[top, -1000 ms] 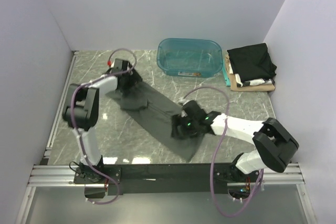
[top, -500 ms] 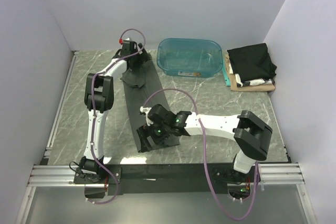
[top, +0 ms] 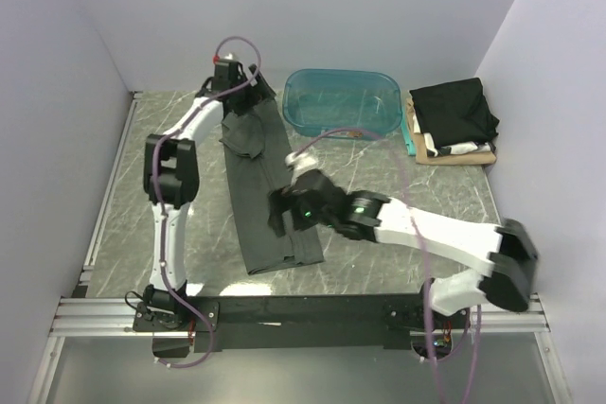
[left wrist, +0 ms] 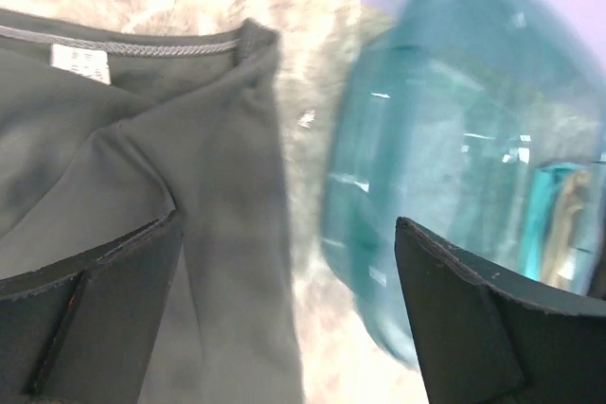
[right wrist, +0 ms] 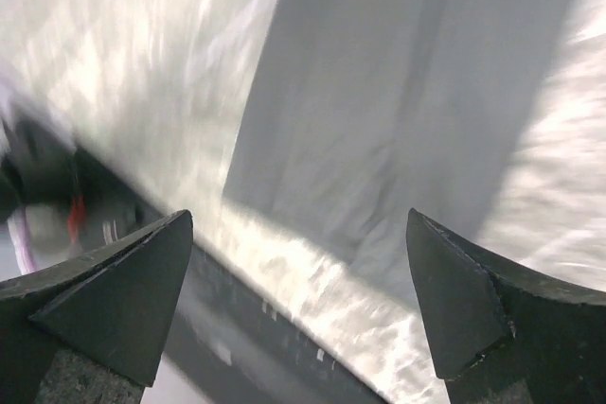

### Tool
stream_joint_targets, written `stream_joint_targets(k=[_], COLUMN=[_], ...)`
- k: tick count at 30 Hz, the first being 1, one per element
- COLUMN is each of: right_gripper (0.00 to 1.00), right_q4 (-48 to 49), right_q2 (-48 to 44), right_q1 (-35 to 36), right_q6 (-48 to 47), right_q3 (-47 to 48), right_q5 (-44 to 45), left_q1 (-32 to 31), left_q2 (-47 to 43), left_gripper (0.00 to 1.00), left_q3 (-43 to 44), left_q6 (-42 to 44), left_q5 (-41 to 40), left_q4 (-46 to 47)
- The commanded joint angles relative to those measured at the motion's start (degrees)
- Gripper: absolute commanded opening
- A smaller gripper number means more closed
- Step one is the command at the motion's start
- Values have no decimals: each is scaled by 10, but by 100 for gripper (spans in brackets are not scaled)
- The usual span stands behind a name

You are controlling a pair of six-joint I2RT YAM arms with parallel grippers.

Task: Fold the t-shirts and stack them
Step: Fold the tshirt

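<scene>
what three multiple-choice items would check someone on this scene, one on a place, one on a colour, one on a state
1. Where is the stack of folded t-shirts?
A: right of the teal tub
B: inside the tub
C: at the near edge of the table

2. What colour is the top of that stack?
A: white
B: tan
C: black

3. How do the left gripper and right gripper stand?
A: both shut on cloth
B: both open
C: one open, one shut

Answers:
1. A, the stack sits beside the tub's right end, near the wall.
2. C, a black t-shirt covers the lighter ones.
3. B, each wrist view shows fingers wide apart with nothing between them, and the charcoal t-shirt lies loose on the table.
</scene>
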Motion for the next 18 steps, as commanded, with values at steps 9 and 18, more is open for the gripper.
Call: stream_joint_targets(k=[9,18], right_gripper=[100,100], right_q4=[88,121], right_q2=[-235,-301], right_q1=[-161,-193], right_q6=[117,59], right_q3=[-179,-268], right_q5=[48,-14], left_q1=[-65,-193], left_q2=[-404,-667], left_gripper=[99,99], left_q3=[-255,-633], left_q6=[33,-103], left_q5=[-111,-162], left_q4=[-6,-17])
